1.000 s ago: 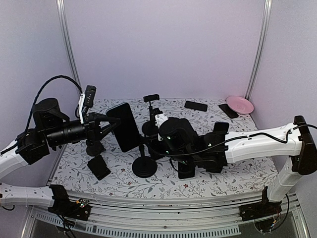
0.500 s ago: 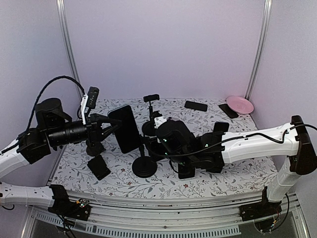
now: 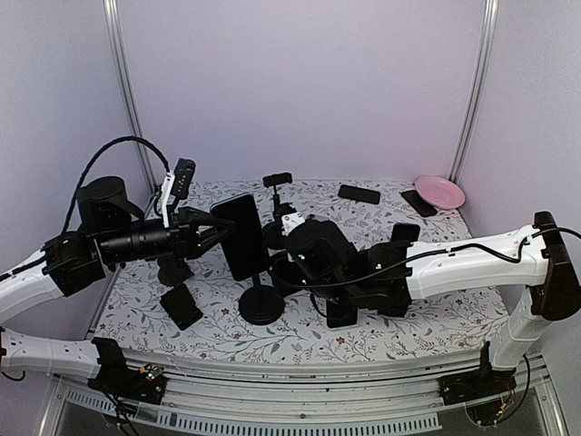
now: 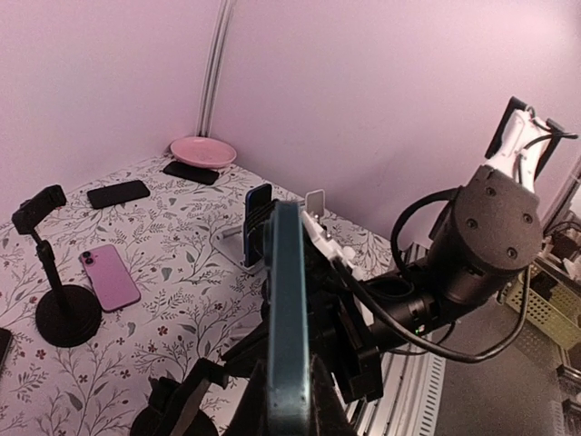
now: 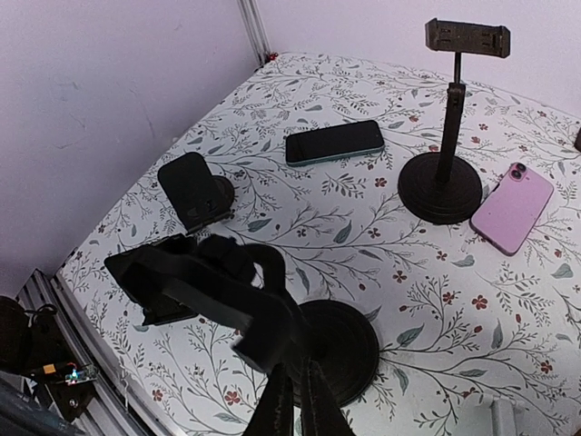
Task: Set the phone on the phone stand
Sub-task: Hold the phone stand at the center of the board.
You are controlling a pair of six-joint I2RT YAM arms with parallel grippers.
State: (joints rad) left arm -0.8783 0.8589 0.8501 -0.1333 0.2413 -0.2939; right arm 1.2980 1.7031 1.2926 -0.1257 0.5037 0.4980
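My left gripper (image 3: 221,234) is shut on a dark phone (image 3: 243,235) and holds it upright on its edge above the table's left middle. The left wrist view has the phone (image 4: 286,300) edge-on between the fingers of that gripper (image 4: 289,407). Just right of the phone stands the phone stand (image 3: 261,304), a round black base with a thin pole. My right gripper (image 3: 275,264) is shut on the pole. From the right wrist, the stand's clamp head (image 5: 195,282) is blurred above the base (image 5: 345,345), and the right gripper (image 5: 294,389) is pressed together at the pole.
A second pole stand (image 3: 277,182) stands behind, with a pink phone (image 5: 511,213) beside it. A small black stand (image 3: 182,305) sits front left. A black phone (image 3: 359,193), another dark phone (image 3: 418,203) and a pink plate (image 3: 439,192) lie at the back right.
The left arm has carried the phone to the right, closer to the stand. The right gripper's fingers have closed on the stand's pole.
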